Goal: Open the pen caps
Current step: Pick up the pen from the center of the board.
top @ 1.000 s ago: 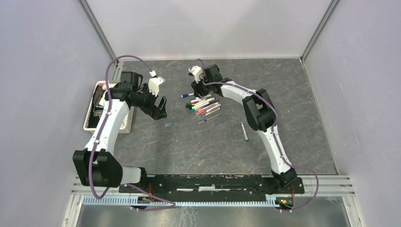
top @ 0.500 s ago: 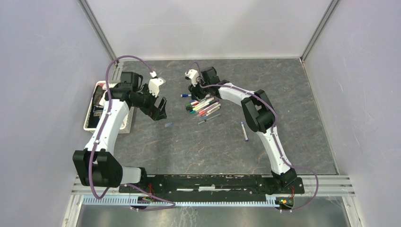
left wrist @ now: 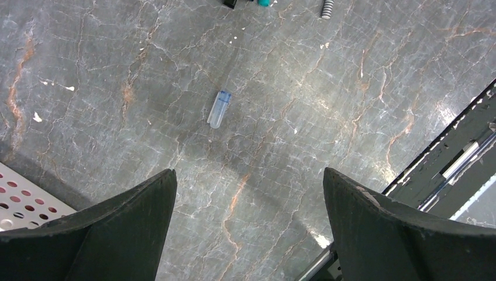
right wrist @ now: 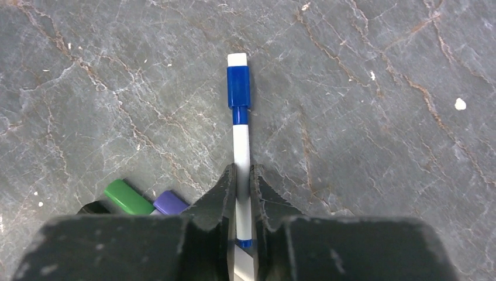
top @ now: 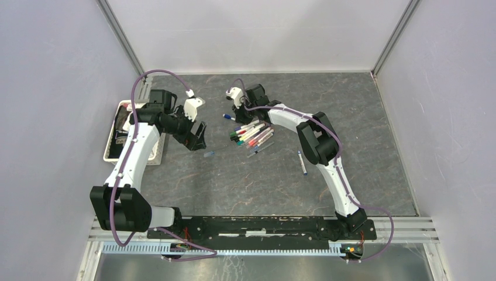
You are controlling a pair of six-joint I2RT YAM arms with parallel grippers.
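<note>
Blue cap [right wrist: 238, 85] just ahead of right end effector [right wrist: 241, 171], pen [right wrist: 240, 146] in its pinch (left end effector [left wrist: 248, 173] spread).

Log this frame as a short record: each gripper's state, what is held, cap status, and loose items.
left gripper: open, holding nothing
loose pale-blue cap: lying below the left gripper
right gripper: shut on blue pen
blue cap: on the held pen, not removed
pen pile: beside the right gripper
lone pen: apart, right of the pile

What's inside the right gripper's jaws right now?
The right gripper holds a thin white-barrelled pen by its barrel, blue plastic cap on, sticking out ahead. The pen's rear end shows between the fingers.
</note>
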